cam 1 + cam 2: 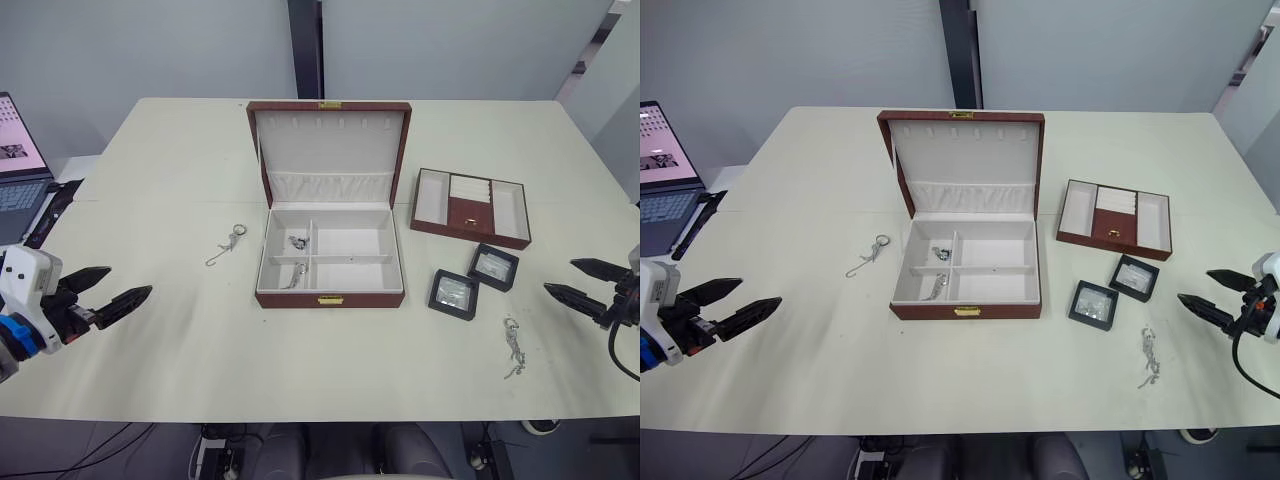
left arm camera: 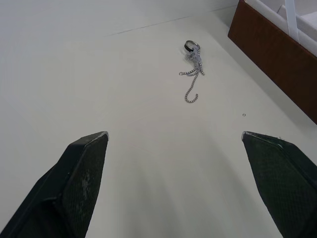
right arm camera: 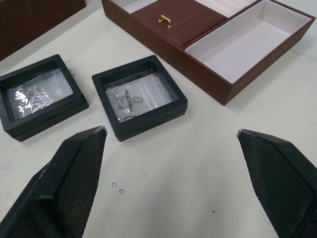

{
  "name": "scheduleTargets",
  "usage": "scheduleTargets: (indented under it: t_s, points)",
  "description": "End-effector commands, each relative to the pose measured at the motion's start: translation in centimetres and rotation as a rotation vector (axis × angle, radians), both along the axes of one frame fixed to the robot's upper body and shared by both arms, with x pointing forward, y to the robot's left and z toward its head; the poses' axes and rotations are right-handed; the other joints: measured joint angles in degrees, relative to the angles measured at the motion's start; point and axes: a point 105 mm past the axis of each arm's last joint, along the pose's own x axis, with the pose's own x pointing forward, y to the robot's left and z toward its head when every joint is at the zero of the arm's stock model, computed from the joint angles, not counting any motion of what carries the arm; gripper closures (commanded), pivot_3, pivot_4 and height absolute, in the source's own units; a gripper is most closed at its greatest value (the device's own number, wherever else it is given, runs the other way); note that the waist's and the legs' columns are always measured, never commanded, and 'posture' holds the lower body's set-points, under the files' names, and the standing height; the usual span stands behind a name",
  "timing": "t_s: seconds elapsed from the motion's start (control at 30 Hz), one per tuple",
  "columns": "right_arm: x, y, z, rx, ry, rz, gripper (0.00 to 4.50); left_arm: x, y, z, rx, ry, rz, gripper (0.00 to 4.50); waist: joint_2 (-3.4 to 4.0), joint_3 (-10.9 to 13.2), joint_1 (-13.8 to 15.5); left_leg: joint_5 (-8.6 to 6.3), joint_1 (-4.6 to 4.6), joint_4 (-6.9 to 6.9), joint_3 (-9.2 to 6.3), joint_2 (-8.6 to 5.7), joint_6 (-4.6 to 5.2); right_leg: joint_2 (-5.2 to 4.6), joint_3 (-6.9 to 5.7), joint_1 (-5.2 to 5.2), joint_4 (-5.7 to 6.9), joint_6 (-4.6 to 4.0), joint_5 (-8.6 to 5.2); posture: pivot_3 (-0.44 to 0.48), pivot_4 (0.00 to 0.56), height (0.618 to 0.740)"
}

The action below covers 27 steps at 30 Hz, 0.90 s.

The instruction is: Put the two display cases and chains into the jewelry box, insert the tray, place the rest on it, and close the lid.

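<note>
Both hands released, left hand (image 1: 112, 287) and right hand (image 1: 580, 280) clear of the box (image 1: 330, 255); thin chains (image 1: 226, 244) may slip, cases (image 3: 138, 96) touching could get knocked together

Both arms hang low over the bench (image 1: 200, 350), left gripper (image 1: 110, 291) near its left edge, right gripper (image 1: 586, 280) at the right edge, fingers spread wide, nothing held.

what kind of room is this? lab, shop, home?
Probably a lab or office test space, not a shop: a plain pale table against bare grey partition walls, an open laptop at its edge, and cables on the floor beneath.
</note>
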Motion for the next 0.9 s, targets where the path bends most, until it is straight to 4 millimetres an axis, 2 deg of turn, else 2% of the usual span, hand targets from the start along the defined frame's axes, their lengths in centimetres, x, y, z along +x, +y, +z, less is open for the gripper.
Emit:
scheduleTargets:
  t_s: [0.03, 0.37, 0.67, 0.77, 0.9]
  points:
    - [0.0, -1.0, 1.3, -0.046, -0.041, -0.019, 0.00, -0.3, 1.2, 1.2, 0.037, -0.036, 0.038, 0.02, 0.00, 0.00, 0.00, 0.00, 0.00, 0.00, 0.00, 0.00, 0.00, 0.00, 0.00, 0.00, 0.00, 0.00, 0.00, 0.000, 0.150, 0.740]
    - [-0.1, -1.6, 0.8, -0.038, -0.029, -0.036, 0.00, -0.5, 1.3, 0.7, 0.046, -0.024, 0.042, 0.02, 0.00, 0.00, -0.02, 0.00, 0.01, 0.00, 0.01, 0.01, 0.00, 0.00, 0.01, 0.00, 0.03, 0.00, 0.00, 0.000, 0.150, 0.740]
    - [0.6, -1.0, 1.1, -0.037, -0.044, -0.014, 0.00, -0.5, 0.9, 0.6, 0.053, -0.019, 0.023, 0.02, 0.00, 0.00, -0.06, 0.00, 0.03, 0.00, 0.05, 0.01, 0.00, 0.00, 0.03, -0.01, 0.06, 0.00, 0.00, 0.000, 0.150, 0.740]
    - [0.7, -0.4, 1.5, -0.033, -0.055, 0.010, 0.00, -0.3, 0.0, 0.6, 0.062, -0.021, -0.030, 0.02, 0.00, 0.00, -0.03, 0.00, 0.02, 0.00, 0.03, 0.01, 0.00, -0.01, 0.01, -0.01, 0.06, 0.00, 0.00, 0.000, 0.150, 0.740]
    - [0.7, 1.9, 3.1, -0.022, -0.069, 0.117, 0.00, -0.2, -3.5, 1.0, 0.108, -0.029, -0.231, 0.02, 0.01, 0.00, -0.02, 0.00, 0.01, 0.00, 0.04, 0.00, 0.00, -0.02, 0.02, -0.01, 0.06, 0.00, 0.00, 0.000, 0.150, 0.740]
